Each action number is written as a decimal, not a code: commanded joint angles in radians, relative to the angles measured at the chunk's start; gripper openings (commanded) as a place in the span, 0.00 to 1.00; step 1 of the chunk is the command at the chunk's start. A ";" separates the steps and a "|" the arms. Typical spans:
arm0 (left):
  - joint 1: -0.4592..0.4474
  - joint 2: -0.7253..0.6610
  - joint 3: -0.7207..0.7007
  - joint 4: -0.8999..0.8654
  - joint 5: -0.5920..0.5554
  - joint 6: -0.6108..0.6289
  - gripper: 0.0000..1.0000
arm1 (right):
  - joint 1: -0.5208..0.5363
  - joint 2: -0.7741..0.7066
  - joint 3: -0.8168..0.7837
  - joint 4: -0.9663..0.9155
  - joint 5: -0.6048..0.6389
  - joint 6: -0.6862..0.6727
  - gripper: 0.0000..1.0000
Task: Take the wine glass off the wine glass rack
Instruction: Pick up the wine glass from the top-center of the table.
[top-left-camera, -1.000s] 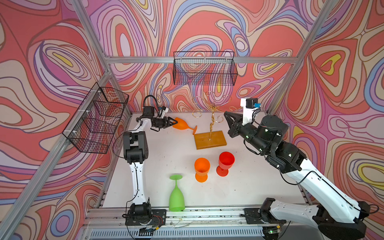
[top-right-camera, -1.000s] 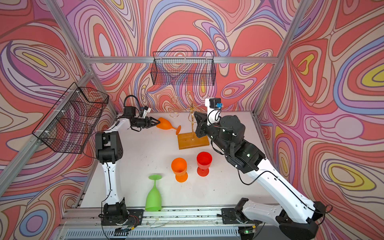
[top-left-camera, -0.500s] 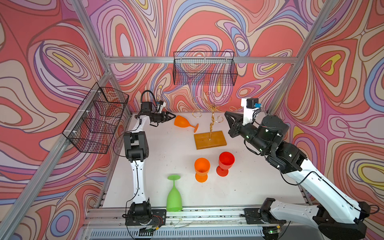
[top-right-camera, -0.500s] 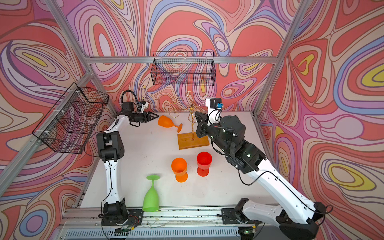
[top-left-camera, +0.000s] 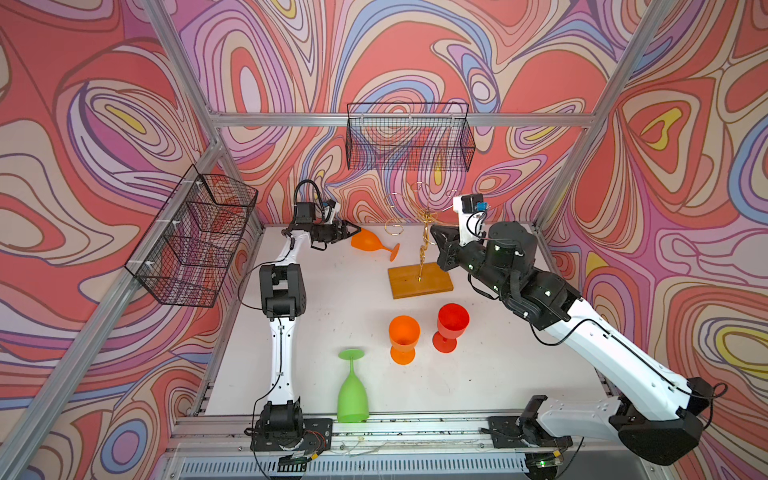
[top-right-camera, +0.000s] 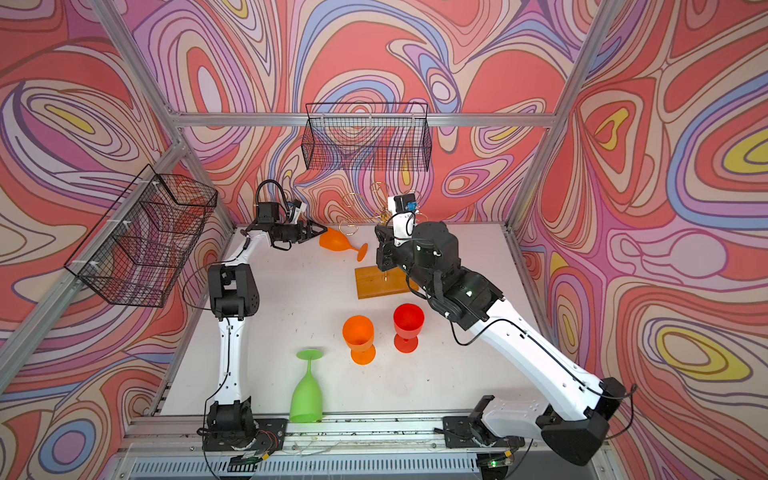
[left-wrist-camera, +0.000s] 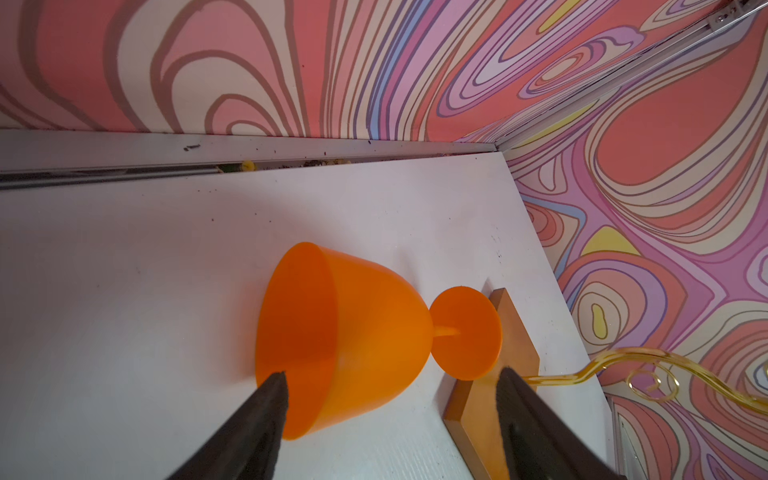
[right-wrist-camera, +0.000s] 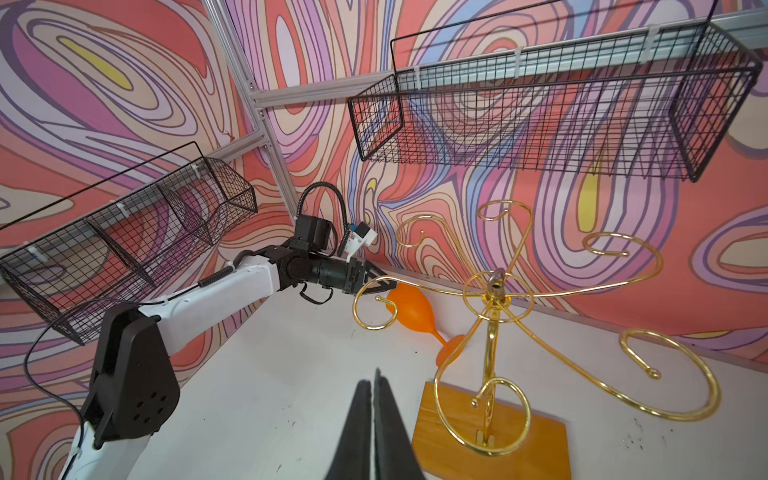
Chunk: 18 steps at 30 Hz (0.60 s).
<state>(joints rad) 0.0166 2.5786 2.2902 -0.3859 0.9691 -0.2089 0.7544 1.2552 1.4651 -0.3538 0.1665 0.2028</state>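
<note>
The orange wine glass (top-left-camera: 368, 243) (top-right-camera: 336, 241) (left-wrist-camera: 365, 332) lies on its side on the white table at the back, foot toward the wine glass rack. The rack (top-left-camera: 424, 245) (top-right-camera: 374, 282) (right-wrist-camera: 492, 324) is gold wire on a wooden base (left-wrist-camera: 511, 332), and its curled arms carry nothing. My left gripper (top-left-camera: 355, 229) (top-right-camera: 323, 228) (left-wrist-camera: 390, 374) is open, its tips just at the glass's rim and gripping nothing. My right gripper (top-left-camera: 433, 232) (top-right-camera: 377, 232) (right-wrist-camera: 374, 378) is shut and empty, hovering close beside the rack's stem.
An upright orange goblet (top-left-camera: 404, 338) and a red goblet (top-left-camera: 452, 326) stand and a green glass (top-left-camera: 352, 395) lies on its side toward the table's front. Black mesh baskets hang on the back wall (top-left-camera: 409, 139) and the left wall (top-left-camera: 195, 241). The back wall is right behind the lying glass.
My left jaws have spread wider and do not hold the orange glass, which rests on the table. The right arm has moved a little sideways and down.
</note>
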 joint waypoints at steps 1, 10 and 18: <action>-0.017 -0.014 0.044 -0.025 -0.082 0.058 0.79 | 0.001 -0.012 0.024 -0.002 -0.015 0.001 0.00; -0.015 0.022 0.066 -0.045 -0.080 0.068 0.79 | 0.001 -0.031 0.013 -0.004 -0.003 -0.001 0.00; -0.017 0.051 0.130 -0.161 -0.028 0.116 0.78 | -0.006 -0.040 0.006 0.002 0.005 -0.009 0.00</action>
<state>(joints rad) 0.0006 2.6041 2.3775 -0.4671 0.9062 -0.1352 0.7532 1.2354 1.4662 -0.3519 0.1642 0.2024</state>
